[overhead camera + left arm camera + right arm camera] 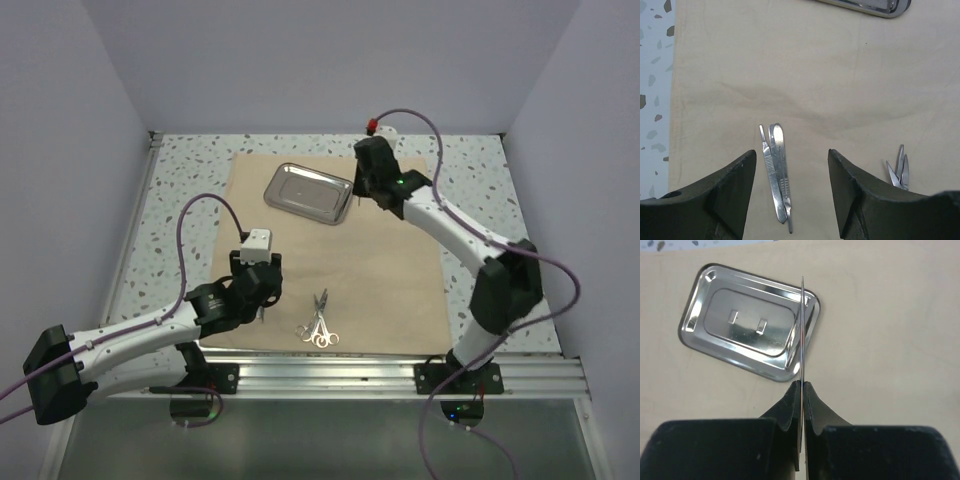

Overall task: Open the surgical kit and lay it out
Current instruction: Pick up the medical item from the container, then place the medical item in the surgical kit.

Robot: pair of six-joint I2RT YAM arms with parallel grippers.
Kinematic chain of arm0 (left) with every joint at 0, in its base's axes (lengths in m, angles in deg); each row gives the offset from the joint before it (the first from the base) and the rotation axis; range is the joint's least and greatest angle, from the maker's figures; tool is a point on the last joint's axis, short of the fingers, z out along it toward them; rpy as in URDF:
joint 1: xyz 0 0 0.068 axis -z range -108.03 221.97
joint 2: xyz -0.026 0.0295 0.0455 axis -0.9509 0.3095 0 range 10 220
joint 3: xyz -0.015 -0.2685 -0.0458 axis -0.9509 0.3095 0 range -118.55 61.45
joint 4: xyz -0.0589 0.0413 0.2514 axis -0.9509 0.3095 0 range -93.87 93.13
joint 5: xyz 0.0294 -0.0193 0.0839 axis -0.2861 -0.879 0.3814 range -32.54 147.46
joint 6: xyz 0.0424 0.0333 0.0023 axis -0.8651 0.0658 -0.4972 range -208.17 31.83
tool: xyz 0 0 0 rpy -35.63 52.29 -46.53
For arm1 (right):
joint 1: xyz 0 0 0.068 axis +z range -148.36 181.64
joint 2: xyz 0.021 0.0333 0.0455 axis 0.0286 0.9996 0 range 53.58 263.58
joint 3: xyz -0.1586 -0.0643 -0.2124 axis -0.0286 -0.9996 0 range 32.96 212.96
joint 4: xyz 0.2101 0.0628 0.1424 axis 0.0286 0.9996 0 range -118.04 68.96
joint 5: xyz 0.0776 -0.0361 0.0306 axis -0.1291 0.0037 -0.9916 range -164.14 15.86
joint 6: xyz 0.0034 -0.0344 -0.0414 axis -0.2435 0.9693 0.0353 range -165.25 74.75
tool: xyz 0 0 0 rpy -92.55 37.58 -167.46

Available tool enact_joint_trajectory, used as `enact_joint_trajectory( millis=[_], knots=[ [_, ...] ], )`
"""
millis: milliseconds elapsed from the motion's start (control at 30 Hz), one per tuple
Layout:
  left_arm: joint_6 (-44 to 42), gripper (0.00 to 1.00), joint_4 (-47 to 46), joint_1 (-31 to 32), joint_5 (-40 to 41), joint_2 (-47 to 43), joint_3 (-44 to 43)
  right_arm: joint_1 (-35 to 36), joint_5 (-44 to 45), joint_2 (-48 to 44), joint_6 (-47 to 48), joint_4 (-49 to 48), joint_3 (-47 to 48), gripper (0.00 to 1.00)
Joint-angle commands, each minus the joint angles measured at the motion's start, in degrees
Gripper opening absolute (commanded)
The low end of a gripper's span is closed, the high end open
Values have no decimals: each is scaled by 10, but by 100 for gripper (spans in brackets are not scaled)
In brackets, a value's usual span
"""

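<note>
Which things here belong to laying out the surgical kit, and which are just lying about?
Job: cloth wrap, steel tray, scissor-like instruments, three flat handles under the open left gripper, thin flat instrument in the right gripper.
Not the job: speckled table, purple cables, metal rail.

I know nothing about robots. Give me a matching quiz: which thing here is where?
Things:
1 steel tray
2 scissors
3 three flat handles
4 thin steel instrument

Places:
A pinched in the right tool
B far part of the cloth
C on the cloth under the open left tool
D near cloth edge, right of the left tool

Pairs: 1-B; 2-D; 3-C; 4-A
</note>
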Motion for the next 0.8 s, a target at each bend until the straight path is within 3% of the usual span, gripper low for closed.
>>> enact_joint_trajectory(
  millis=[0, 133, 333, 767],
  knots=[
    [7, 63, -21, -2, 14, -1, 8, 1, 62, -137, 1, -17, -102, 0],
    [4, 62, -25, -2, 8, -3, 8, 0, 67, -261, -36, -12, -284, 0],
    [3, 62, -27, -2, 7, -10, 11, 0, 16, -369, -101, -3, -441, 0],
    [3, 62, -26, -2, 10, 2, 9, 1, -69, -426, -182, 30, -560, 0]
  ],
)
